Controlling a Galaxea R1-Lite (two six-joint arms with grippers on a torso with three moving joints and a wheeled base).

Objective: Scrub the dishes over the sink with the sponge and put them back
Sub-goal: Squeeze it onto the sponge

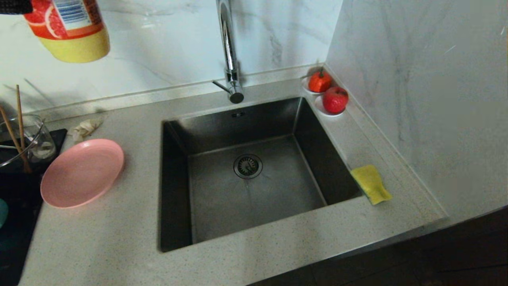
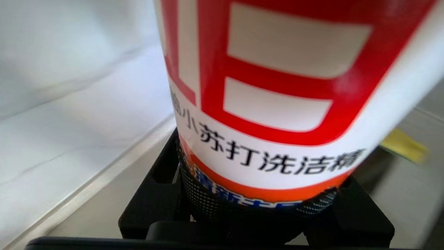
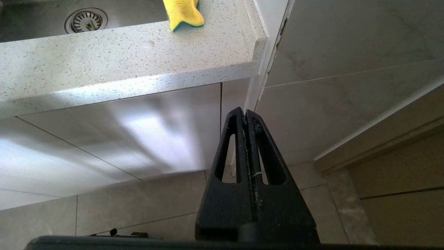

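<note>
The left jaws [image 2: 256,208] clamp a glossy red-and-white detergent bottle [image 1: 69,29], held high above the speckled stone surface [image 1: 119,238]. Below lie the pink plate [image 1: 81,172], a crumpled rag [image 1: 84,128] and a glass cup with chopsticks [image 1: 33,139]. The steel sink [image 1: 246,174] is square; the yellow sponge [image 1: 371,183] lies at its right rim. The right jaws [image 3: 246,116] hang pressed together below the surface's edge, holding nothing.

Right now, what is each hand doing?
Left hand: closed on the red-and-white detergent bottle with yellow base.
Right hand: closed, empty, parked below the counter.
</note>
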